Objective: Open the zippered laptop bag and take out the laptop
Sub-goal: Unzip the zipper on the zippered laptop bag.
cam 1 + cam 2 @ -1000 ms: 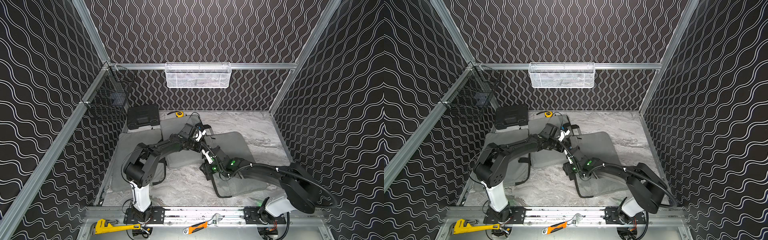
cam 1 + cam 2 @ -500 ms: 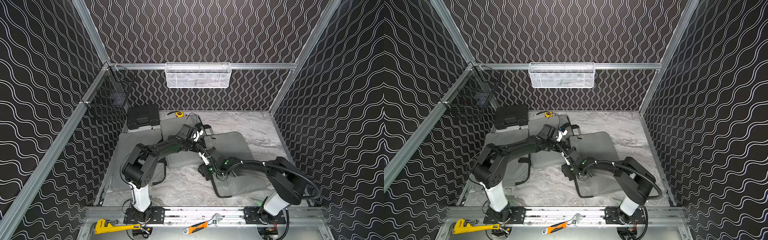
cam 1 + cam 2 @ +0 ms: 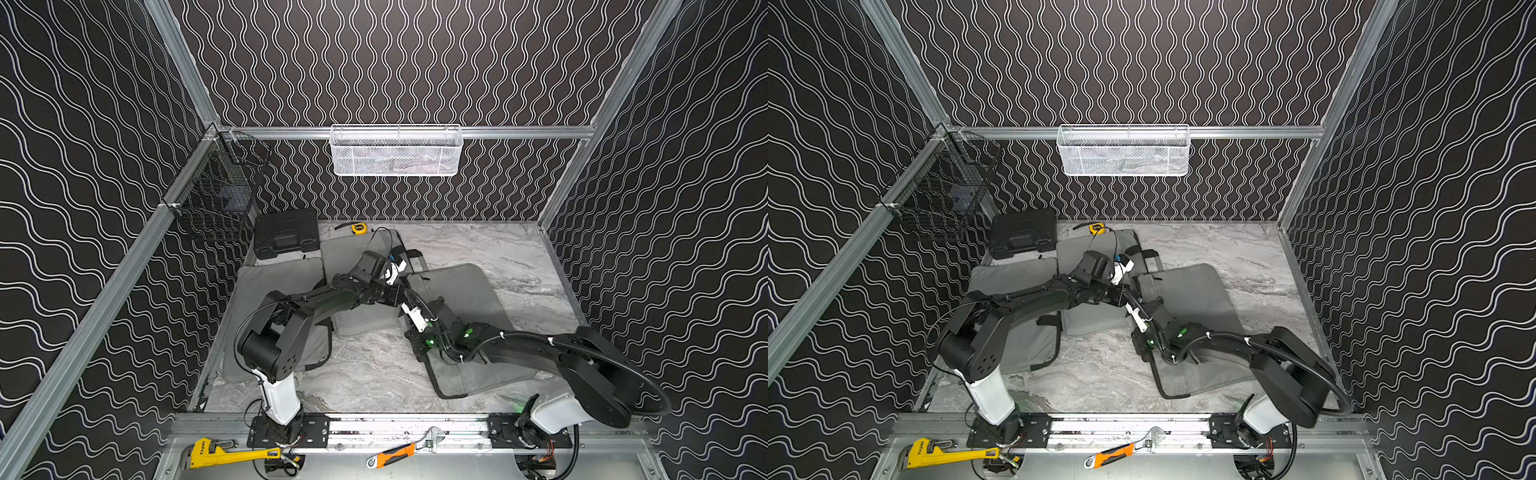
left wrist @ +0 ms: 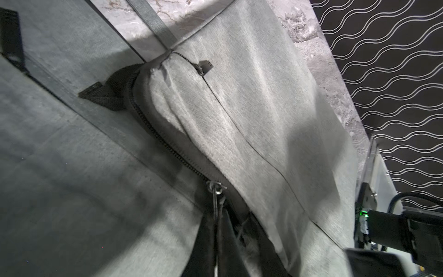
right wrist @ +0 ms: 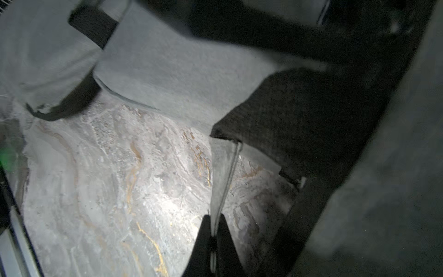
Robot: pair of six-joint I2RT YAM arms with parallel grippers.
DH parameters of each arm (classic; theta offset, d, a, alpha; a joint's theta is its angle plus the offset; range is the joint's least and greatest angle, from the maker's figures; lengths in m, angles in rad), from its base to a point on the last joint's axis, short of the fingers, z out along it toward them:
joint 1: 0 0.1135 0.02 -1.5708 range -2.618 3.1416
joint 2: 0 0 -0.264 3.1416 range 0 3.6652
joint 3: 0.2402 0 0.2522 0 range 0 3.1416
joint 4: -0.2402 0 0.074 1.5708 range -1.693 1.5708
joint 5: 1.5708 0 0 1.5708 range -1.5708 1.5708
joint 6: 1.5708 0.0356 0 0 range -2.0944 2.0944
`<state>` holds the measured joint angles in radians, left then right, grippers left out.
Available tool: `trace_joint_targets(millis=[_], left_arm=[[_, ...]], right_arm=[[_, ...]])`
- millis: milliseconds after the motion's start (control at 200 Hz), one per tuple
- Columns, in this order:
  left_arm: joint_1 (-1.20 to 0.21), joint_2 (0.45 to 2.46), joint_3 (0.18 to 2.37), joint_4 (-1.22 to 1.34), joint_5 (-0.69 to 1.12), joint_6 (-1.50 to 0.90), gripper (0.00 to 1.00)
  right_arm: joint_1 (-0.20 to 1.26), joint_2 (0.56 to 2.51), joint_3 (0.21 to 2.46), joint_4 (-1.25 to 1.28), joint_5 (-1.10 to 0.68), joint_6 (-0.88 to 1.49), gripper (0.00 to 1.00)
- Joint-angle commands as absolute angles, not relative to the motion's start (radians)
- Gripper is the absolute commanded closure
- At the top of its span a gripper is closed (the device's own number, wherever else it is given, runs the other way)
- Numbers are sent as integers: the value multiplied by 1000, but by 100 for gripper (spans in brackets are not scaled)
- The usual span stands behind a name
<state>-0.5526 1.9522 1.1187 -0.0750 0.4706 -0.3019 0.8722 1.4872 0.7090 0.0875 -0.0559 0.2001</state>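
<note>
Marbled tabletop [image 3: 490,245], wavy walls [image 3: 395,62], laptop bag [image 3: 478,286]

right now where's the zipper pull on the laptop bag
In the left wrist view the zipper pull sits on the edge of the laptop bag, at the end of the closed zipper teeth, pinched in the left gripper.

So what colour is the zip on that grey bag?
Black. The zipper runs dark against the grey laptop bag, clearest in the left wrist view.
</note>
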Motion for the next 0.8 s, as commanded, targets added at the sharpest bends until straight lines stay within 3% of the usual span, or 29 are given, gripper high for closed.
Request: trace_joint_targets(millis=[0, 245, 425, 796], left_arm=[[-551, 1947, 1118, -43, 437, -252, 100], [-552, 1945, 1139, -93, 384, -194, 100], [-556, 1934, 1141, -93, 350, -158, 100], [-607, 1896, 1084, -69, 316, -107, 100]], right_arm=[[846, 1442, 704, 132, -112, 144, 100], [681, 1322, 622, 253, -294, 277, 100], [579, 1351, 539, 380, -410, 355, 100], [503, 1439, 587, 276, -314, 399, 100]])
